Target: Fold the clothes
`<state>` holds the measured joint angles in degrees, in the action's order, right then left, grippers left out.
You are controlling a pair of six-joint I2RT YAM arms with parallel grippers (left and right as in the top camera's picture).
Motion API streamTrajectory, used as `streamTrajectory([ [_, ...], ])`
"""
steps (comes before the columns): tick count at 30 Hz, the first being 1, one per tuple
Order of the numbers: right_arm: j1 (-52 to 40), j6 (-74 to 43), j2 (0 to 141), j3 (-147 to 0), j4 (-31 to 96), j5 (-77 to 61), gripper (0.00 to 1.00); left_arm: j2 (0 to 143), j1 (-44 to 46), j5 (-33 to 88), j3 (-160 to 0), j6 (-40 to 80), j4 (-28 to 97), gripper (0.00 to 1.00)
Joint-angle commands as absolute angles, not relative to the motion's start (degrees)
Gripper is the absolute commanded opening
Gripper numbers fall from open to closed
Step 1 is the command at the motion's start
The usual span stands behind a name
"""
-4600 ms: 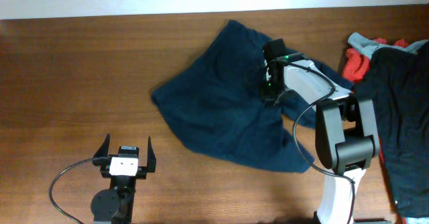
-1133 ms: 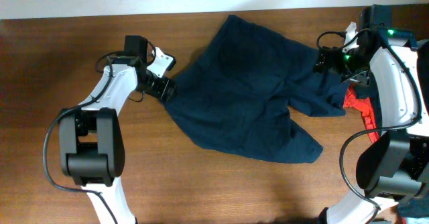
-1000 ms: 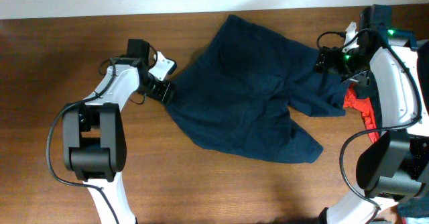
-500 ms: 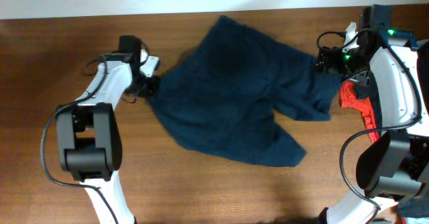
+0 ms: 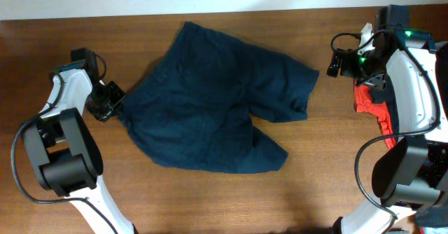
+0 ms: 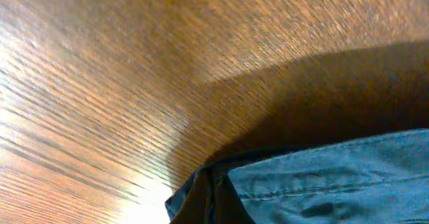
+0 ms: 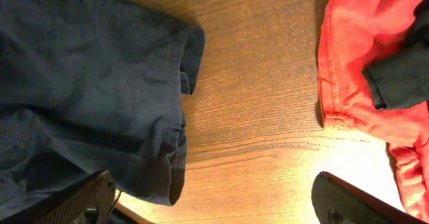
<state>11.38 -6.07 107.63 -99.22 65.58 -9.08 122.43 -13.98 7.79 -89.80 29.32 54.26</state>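
Left gripper (image 5: 112, 105): jaws pinched fully together on the left corner of the navy shorts (image 5: 210, 108). In the left wrist view the stitched edge of the shorts (image 6: 335, 177) runs right under the camera, lifted a little, throwing a shadow on the wood of the table (image 6: 134, 56). I cannot make out my own fingers in that view.

Right gripper (image 5: 337, 62): jaws spread as wide as they go and holding nothing. In the right wrist view my two dark fingers (image 7: 74, 204) frame bare table (image 7: 255, 117). The right gripper (image 7: 211, 187) hangs over the gap between the hem of one shorts leg (image 7: 87, 96) on one side and an orange-red garment (image 7: 362, 56) on the other. It touches neither.

Count:
- One pair of navy shorts.
- One orange-red garment (image 5: 369, 102).
- One dark grey piece of cloth (image 7: 409, 73), lying over the orange-red garment in the right wrist view.
- Two arms.

Shorts: spread mostly flat across the middle of the table (image 5: 210, 206). The left corner is in my left grip. One leg reaches toward the right arm with its hem slightly curled. The other leg points toward the near right. The top corner lies close to the far edge of the table.

Orange-red garment: at the right edge of the table, partly under the right arm, well apart from the shorts.
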Motion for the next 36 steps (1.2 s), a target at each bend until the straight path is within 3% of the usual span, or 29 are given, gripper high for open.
streamTrajectory([
  [1,11.66,-6.31,107.33,-99.63,65.6,-8.78,0.99,123.11,-14.24,14.13,-90.74,37.1,54.08,0.01],
  [8,11.66,-6.31,107.33,-99.63,65.6,-8.78,0.99,122.37,-14.17,12.75,-91.5,27.92,54.11,0.01],
  [15,11.66,-6.31,107.33,-99.63,65.6,-8.78,0.99,118.26,-15.22,9.06,-94.76,15.81,56.42,0.32],
  [16,11.66,-6.31,107.33,-99.66,65.6,-8.78,0.99,117.32,-15.22,9.69,-95.7,14.0,56.51,0.39],
  [17,11.66,-6.28,107.33,-99.63,65.6,-8.78,0.99,116.22,-15.22,12.1,-96.49,12.03,56.49,0.52],
  [20,11.66,-6.31,107.33,-99.63,65.6,-8.78,0.99,114.24,-15.14,19.64,-97.34,8.4,55.7,0.66],
  [23,11.66,-6.31,107.33,-99.66,65.6,-8.78,0.99,113.49,-14.02,28.62,-97.41,1.83,52.95,0.65],
  [27,11.66,-6.31,107.33,-99.66,65.6,-8.78,0.99,113.49,-10.7,29.91,-97.38,-3.88,50.3,0.66],
  [36,11.66,-6.31,107.33,-99.63,65.6,-8.78,0.99,113.67,-0.69,15.2,-97.38,-14.48,43.59,0.66],
])
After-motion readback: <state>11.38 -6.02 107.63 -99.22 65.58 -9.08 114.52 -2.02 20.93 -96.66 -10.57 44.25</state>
